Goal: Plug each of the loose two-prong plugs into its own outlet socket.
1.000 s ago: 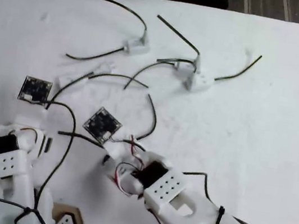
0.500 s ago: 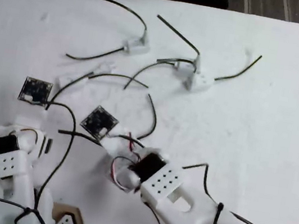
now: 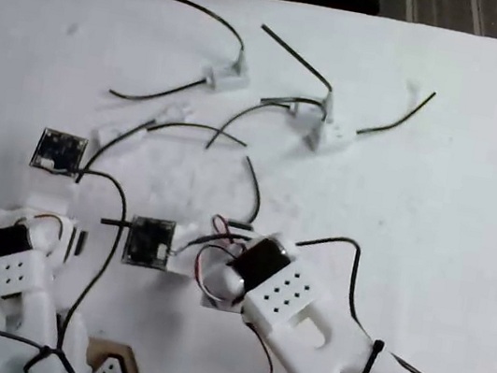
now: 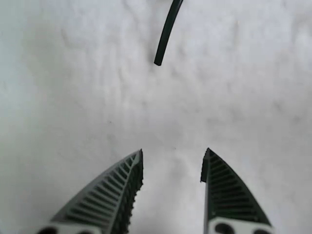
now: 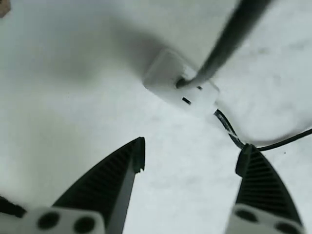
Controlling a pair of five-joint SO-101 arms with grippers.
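My right gripper [image 5: 191, 163] is open, its fingers either side of bare table just short of a small white outlet block [image 5: 179, 82]. A black cable [image 5: 229, 36] runs into one socket of that block; a free slot shows beside it. My left gripper [image 4: 171, 168] is open over bare table, with the cut end of a black cable [image 4: 159, 60] lying beyond its tips. In the high view, two more white plug pieces with black cables lie at the back: one [image 3: 225, 76] left of centre and one [image 3: 328, 135] right of it. The right arm [image 3: 279, 291] is at front centre, the left arm [image 3: 4, 266] at front left.
Small white connectors [image 3: 113, 134] lie at mid-left among loose black wires [image 3: 254, 183]. Thin red and white leads [image 3: 210, 280] loop off the right arm's wrist. White table [image 3: 444, 208] stretches to the right. A tan piece [image 3: 111, 368] pokes in at the front edge.
The right arm shifted slightly right and its wrist turned, carrying its square camera board down and left. The left arm has not moved.
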